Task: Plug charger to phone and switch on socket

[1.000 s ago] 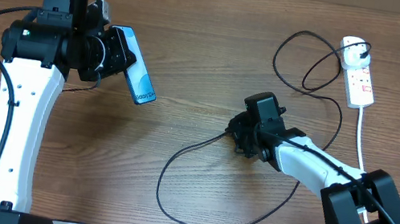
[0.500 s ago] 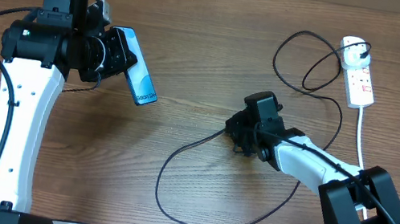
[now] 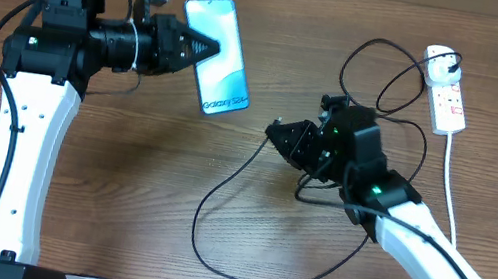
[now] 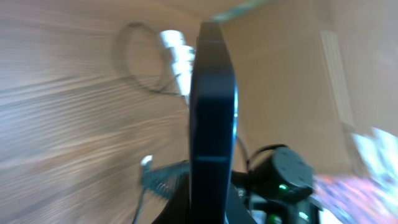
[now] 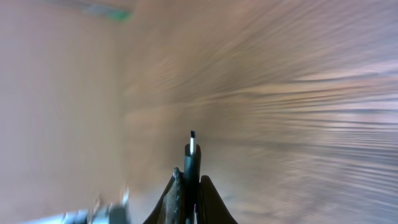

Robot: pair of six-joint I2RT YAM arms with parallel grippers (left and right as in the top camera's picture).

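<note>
**Q:** Which step is in hand?

**A:** Joining cable to handset, by the look of it. Nearest the rig, the charger point(image 3: 195, 230) loops over the table point(image 3: 119, 189) at 6 o'clock. At centre the right gripper point(image 3: 273, 130) is raised and clamped on the cable's connector tip point(image 5: 192, 144). At 11 o'clock the left gripper point(image 3: 201, 48) pinches the phone point(image 3: 221, 74) by a long edge, screen up, apparently off the wood. Farthest off, at 2 o'clock, the socket point(image 3: 449, 97) lies untouched.

**Q:** What does the next move call for?

**A:** Probably lining the tip up with the port on the phone's short edge, which faces 5 o'clock toward the right gripper, then pushing straight in. The switch comes after.

**Q:** What does one view show that another does not?

**A:** The right wrist camera shows the tip poking out between closed fingers point(image 5: 176, 198), metal end forward, which the overhead camera shows only small. The left wrist camera gives the phone edge-on and blurred. Only the overhead camera shows the gap between tip and phone.
</note>
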